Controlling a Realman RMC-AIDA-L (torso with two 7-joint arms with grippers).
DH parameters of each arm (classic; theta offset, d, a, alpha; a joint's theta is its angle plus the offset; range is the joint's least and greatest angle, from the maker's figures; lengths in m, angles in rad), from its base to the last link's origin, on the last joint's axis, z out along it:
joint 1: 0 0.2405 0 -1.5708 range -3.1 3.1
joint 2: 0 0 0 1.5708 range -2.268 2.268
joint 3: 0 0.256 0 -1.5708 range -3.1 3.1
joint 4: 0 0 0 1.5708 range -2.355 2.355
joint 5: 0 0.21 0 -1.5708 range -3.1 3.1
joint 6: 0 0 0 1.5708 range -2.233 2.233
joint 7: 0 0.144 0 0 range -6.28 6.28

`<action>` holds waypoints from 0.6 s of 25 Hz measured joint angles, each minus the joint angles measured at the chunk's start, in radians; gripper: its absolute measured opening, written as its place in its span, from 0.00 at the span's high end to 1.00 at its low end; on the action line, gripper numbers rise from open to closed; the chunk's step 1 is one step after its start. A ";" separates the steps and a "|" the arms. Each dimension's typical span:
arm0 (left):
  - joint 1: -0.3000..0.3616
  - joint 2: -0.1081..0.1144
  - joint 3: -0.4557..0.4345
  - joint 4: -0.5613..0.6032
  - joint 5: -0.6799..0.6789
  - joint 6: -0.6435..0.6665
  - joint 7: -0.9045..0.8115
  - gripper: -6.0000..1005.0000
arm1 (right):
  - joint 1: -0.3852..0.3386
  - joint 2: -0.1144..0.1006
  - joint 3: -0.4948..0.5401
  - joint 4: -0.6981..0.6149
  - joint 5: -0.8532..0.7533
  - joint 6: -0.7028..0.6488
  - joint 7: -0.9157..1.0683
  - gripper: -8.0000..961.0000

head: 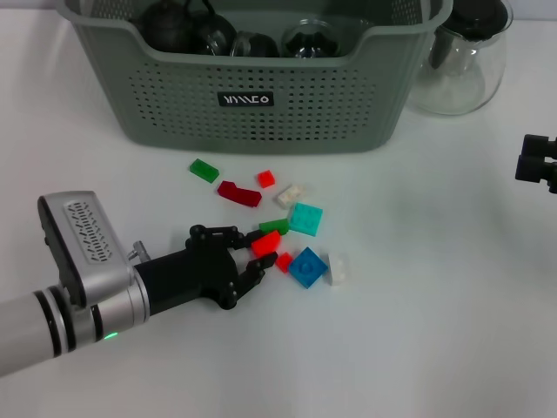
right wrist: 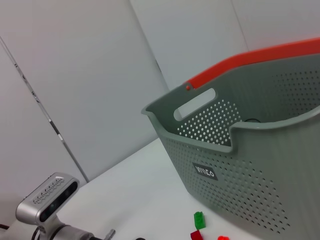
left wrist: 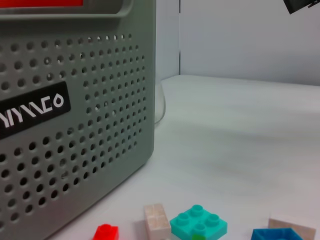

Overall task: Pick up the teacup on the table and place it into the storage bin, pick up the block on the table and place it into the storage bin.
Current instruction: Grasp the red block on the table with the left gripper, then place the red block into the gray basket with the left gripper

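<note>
The grey-green storage bin (head: 261, 113) stands at the back of the table and fills much of the left wrist view (left wrist: 75, 150) and the right wrist view (right wrist: 240, 170). Dark glossy vessels (head: 187, 30) lie inside it; no teacup shows on the table. Several small blocks lie in front of the bin. My left gripper (head: 259, 253) is down among them, shut on a red block (head: 265, 243). Just beyond its tips lie a blue block (head: 308, 266), a teal block (head: 305, 219) and a green block (head: 273, 226). My right gripper (head: 538, 164) hangs parked at the right edge.
A clear glass pitcher (head: 461, 61) stands right of the bin. Other loose blocks: green (head: 204, 171), dark red (head: 238, 193), small red (head: 266, 178), cream (head: 290, 195), clear (head: 339, 270). White table stretches to the right and front.
</note>
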 joint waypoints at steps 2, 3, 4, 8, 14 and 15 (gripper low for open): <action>0.006 0.004 0.003 0.007 0.002 0.026 -0.028 0.70 | 0.000 0.000 0.000 0.000 0.000 0.000 0.000 0.47; 0.010 0.008 0.003 0.015 0.002 0.047 -0.048 0.70 | 0.000 0.000 0.001 0.000 0.000 0.000 0.000 0.47; 0.019 0.014 0.003 0.033 0.002 0.085 -0.080 0.70 | 0.000 0.000 0.001 0.000 0.000 0.000 0.000 0.47; 0.068 0.060 -0.007 0.147 0.005 0.309 -0.261 0.69 | 0.002 0.000 0.000 0.000 0.000 0.000 0.000 0.47; 0.012 0.125 -0.153 0.330 -0.003 0.655 -0.679 0.69 | 0.003 0.000 0.000 0.000 0.000 0.000 -0.006 0.47; -0.012 0.133 -0.179 0.360 -0.006 0.687 -0.742 0.68 | 0.003 0.000 0.000 0.000 0.000 0.000 -0.006 0.47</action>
